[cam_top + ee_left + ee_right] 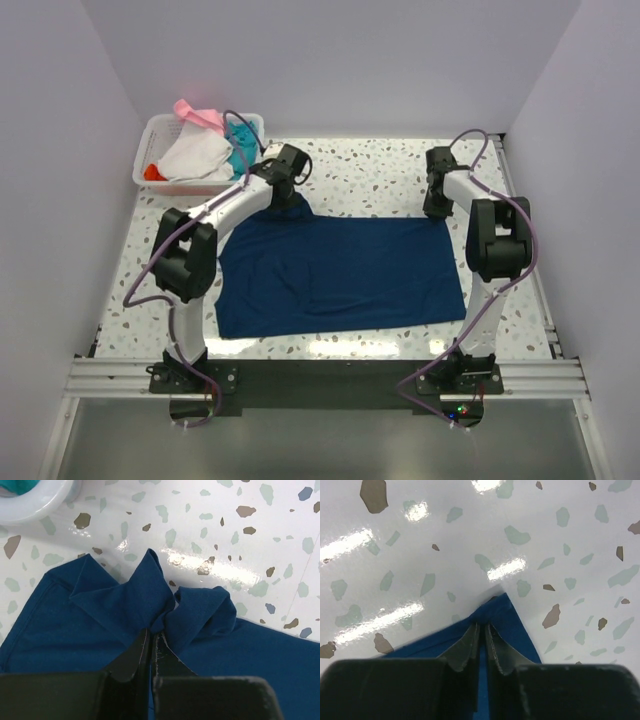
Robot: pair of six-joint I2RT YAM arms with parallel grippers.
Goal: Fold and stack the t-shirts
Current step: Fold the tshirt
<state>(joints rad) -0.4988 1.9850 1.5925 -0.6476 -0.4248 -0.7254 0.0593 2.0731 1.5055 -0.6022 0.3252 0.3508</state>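
Observation:
A dark navy-blue t-shirt (335, 275) lies spread on the speckled table, no print showing. My left gripper (283, 196) is shut on a bunched fold of its far left corner; the left wrist view shows the cloth (125, 605) puckered at the closed tips (153, 632). My right gripper (436, 208) is shut on the shirt's far right corner (512, 617), the tips (482, 626) pinching the cloth at the table surface. White (195, 157), teal (240, 158), pink (198, 114) and orange-red (152, 172) shirts lie piled in the basket.
A white plastic basket (165, 186) stands at the table's far left corner, just behind my left gripper; its rim shows in the left wrist view (37, 502). White walls close in the table on three sides. The arm bases sit on a rail (320, 378) at the near edge.

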